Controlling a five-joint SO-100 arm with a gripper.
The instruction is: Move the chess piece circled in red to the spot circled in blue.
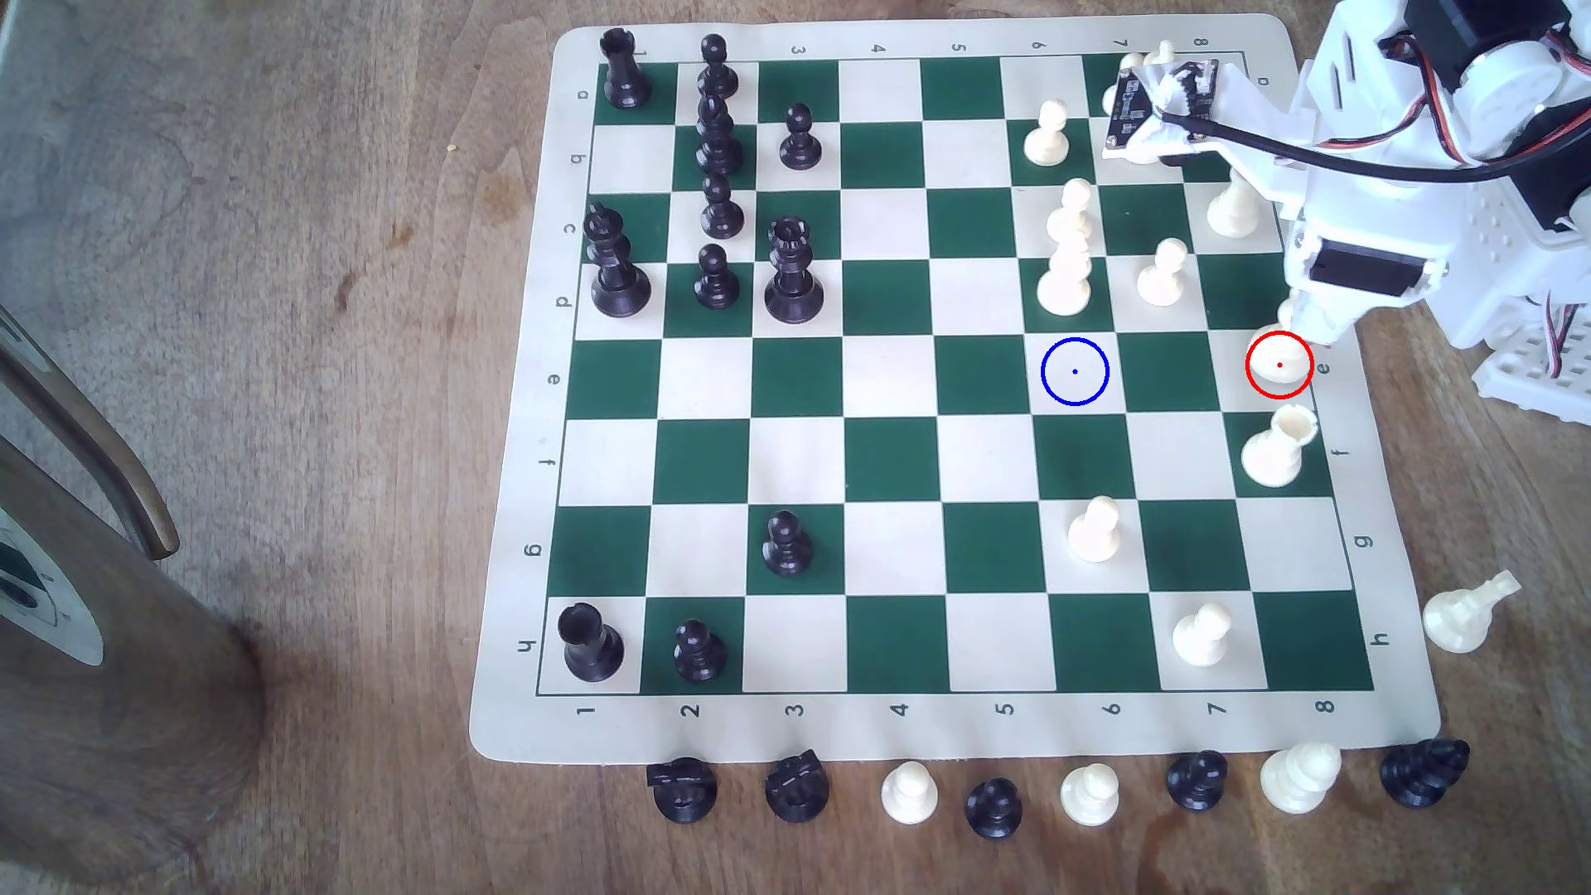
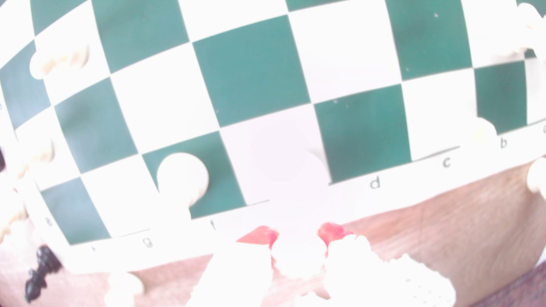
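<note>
1. I see the cream-white plastic chess piece point(image 1: 1278, 365) inside the red circle on a cream square in row e, at the board's edge on the exterior view's right. Only its round base shows there — the arm covers the rest, so I read its long axis as roughly upright but cannot confirm tilt.
2. The white claw point(image 1: 1300, 331) sits right over that piece. In the wrist view the claw point(image 2: 298, 236) shows two red-tipped fingers point(image 2: 260, 234) a narrow gap apart, with a washed-out pale shape between them. Despite the glare, I take it that they hold the piece.
3. The cream board square with the thin blue circle and dot point(image 1: 1074, 371) lies in the same row, two squares toward the exterior view's left, bare.
4. The exterior view gives the circles and a cream rook point(image 1: 1278, 447) on the next square toward the near edge; the wrist view gives the finger gap.
</note>
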